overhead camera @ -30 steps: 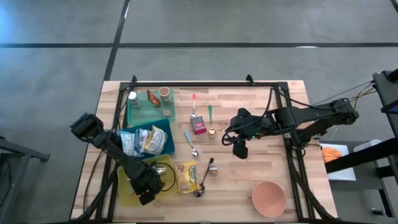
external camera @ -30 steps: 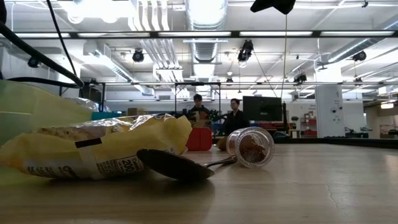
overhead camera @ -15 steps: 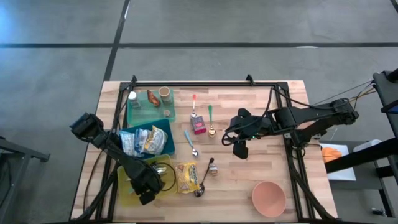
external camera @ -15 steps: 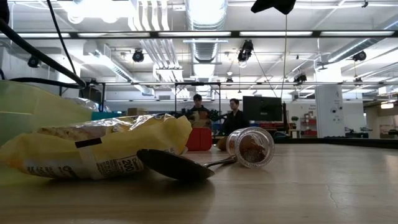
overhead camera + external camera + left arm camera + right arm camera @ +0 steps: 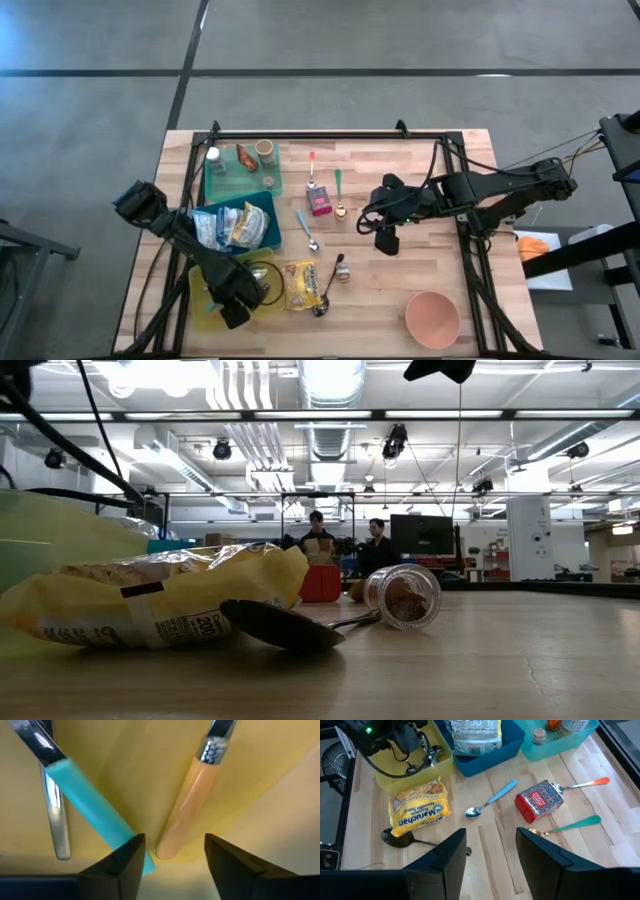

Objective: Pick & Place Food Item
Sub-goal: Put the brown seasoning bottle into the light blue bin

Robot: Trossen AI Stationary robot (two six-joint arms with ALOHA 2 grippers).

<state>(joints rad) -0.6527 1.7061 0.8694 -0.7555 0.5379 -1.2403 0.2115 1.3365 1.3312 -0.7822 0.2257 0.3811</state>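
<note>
The left pincer (image 5: 232, 296) hangs low inside the yellow bin (image 5: 200, 310) at the near left of the worktop (image 5: 400, 200). Half a second ago and a second ago it sat in the same place with its fingers nearly closed; now its fingers (image 5: 125, 860) stand spread, with a gap between them. In the left wrist view that gap frames the end of an orange-handled utensil (image 5: 192, 795), and a blue-handled utensil (image 5: 90, 807) lies just beside it, its end reaching the other finger; both rest on the yellow bin floor, and neither is pinched.

Nothing else has moved. The noodle packet (image 5: 299, 283) lies flat on the worktop just beside the yellow bin, touching a dark spoon (image 5: 323, 300), with a small jar (image 5: 342, 272) on its side near them. The blue bin (image 5: 238, 225) holds snack packets, and the teal tray (image 5: 240, 172) behind it carries small items.

The right pincer (image 5: 385, 240) hovers over the middle of the worktop, as before, its fingers (image 5: 437, 865) apart and holding nothing. A red packet (image 5: 320, 203) and a pink bowl (image 5: 432, 318) sit well apart from it.
</note>
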